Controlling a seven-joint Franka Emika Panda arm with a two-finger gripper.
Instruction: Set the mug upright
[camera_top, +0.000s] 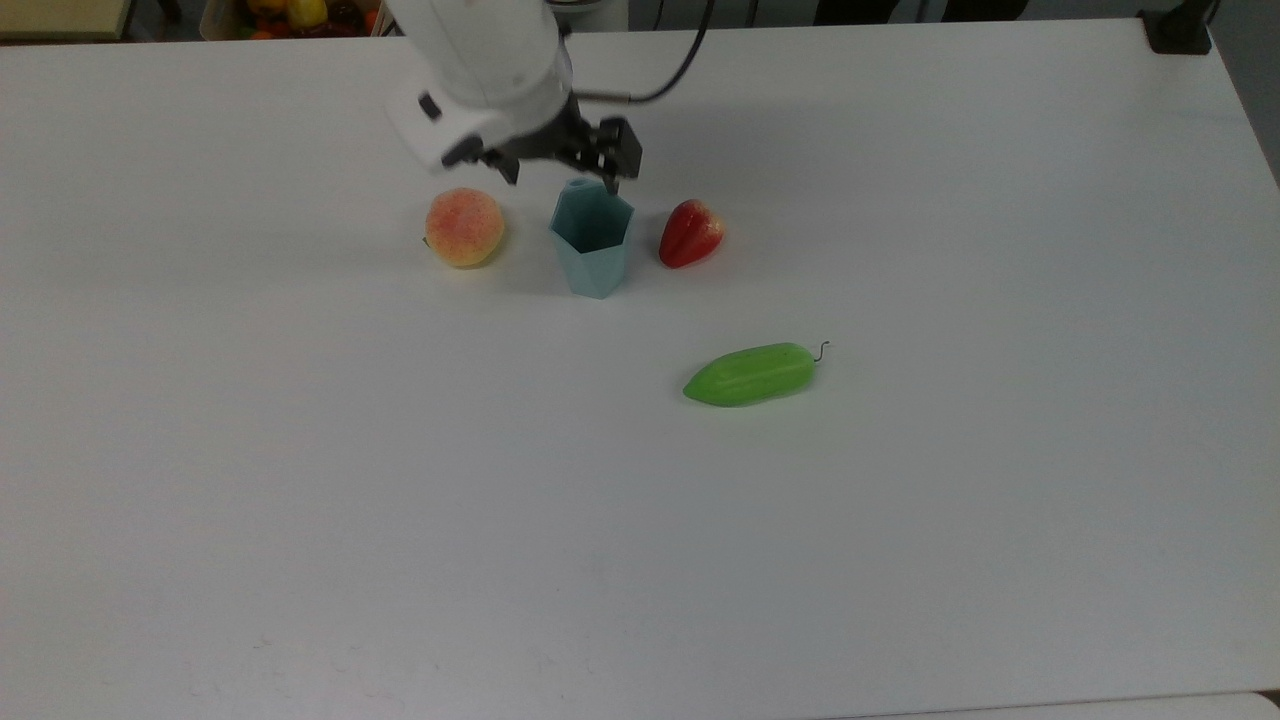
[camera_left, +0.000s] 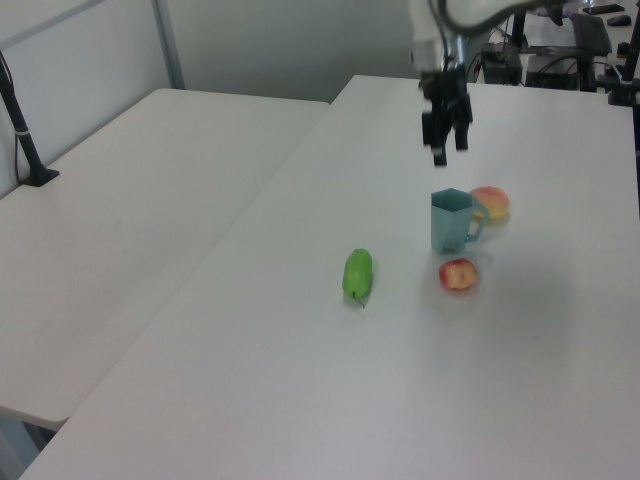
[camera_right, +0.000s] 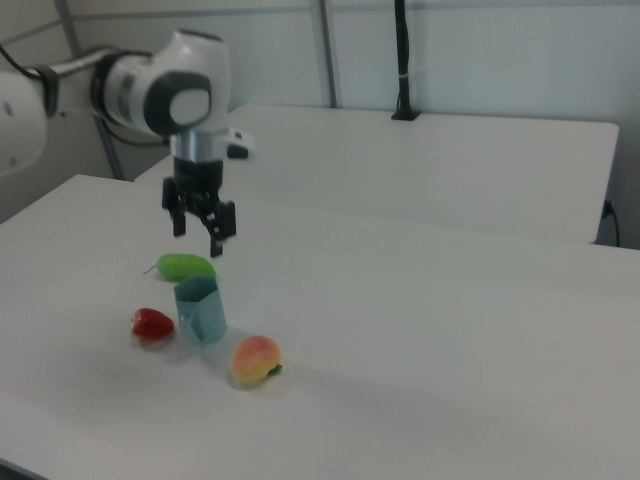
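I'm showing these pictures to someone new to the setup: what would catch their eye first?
Probably the gripper, open and hanging in the air above the pale blue mug, which stands upright on the white table. Next, the bright fruit: in the top view a peach to the mug's left, a red fruit to its right, and a green one lying apart, nearer the camera.

mug (camera_top: 593, 245): pale blue, faceted, tapering to a narrower base
pose: upright, mouth open upward
place: on the tabletop (camera_top: 900, 520)
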